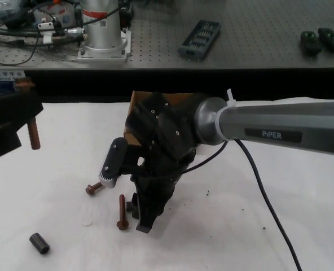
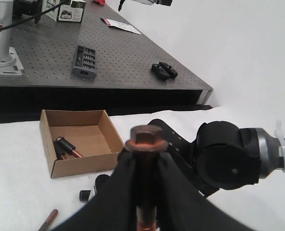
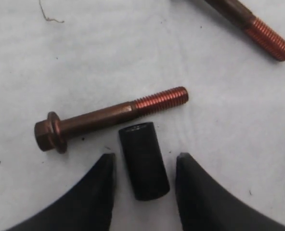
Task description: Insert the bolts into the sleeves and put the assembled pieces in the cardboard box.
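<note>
My left gripper (image 2: 145,156) is shut on a copper bolt (image 2: 145,139), held upright with its head up; the high view shows this bolt (image 1: 34,134) above the cloth at the far left. My right gripper (image 3: 145,158) is open and low over the cloth, with a black sleeve (image 3: 143,161) lying between its fingers (image 3: 92,192). A loose bolt (image 3: 109,118) lies just beside that sleeve. In the high view the right gripper (image 1: 144,223) points down beside this bolt (image 1: 122,212). The cardboard box (image 2: 51,144) holds assembled pieces (image 2: 65,147).
Another bolt (image 1: 93,188) and a second black sleeve (image 1: 39,243) lie on the white cloth (image 1: 240,226) at the front left. The right arm (image 1: 280,130) covers most of the box. A metal breadboard bench (image 1: 257,34) stands behind.
</note>
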You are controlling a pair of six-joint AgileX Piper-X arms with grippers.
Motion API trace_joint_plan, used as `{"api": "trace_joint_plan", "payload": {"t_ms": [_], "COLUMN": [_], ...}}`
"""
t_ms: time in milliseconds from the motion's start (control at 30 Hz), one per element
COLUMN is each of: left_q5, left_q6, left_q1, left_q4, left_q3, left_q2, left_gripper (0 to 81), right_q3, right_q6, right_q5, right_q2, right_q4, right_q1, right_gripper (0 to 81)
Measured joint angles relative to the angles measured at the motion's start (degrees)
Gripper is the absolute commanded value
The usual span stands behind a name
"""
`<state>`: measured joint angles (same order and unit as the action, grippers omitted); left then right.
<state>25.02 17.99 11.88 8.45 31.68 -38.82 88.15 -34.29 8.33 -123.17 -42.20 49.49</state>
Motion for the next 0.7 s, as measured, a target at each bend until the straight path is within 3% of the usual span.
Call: {"api": "trace_joint_plan", "payload": {"t_ms": [233, 533, 700], "left_q5": [0.0, 0.0, -0.8], "left_q6": [0.0, 0.0, 0.1], "left_q1": [0.0, 0.0, 0.0], "left_q4": [0.0, -0.1, -0.8], "left_q3": [0.0, -0.2, -2.3], "left_q2": [0.0, 0.0, 0.0], "left_gripper": [0.6, 0.6, 0.6], "right_q3": [0.0, -0.2, -0.4], "right_q6": [0.2, 11.0, 12.9], "right_q5": [-0.3, -1.3, 3.8], "right_q2": [0.0, 1.6, 5.5], "right_q4": [-0.3, -2.2, -4.1], "right_q1": [0.0, -1.0, -4.6], "right_gripper": [0.3, 1.3, 1.3]}}
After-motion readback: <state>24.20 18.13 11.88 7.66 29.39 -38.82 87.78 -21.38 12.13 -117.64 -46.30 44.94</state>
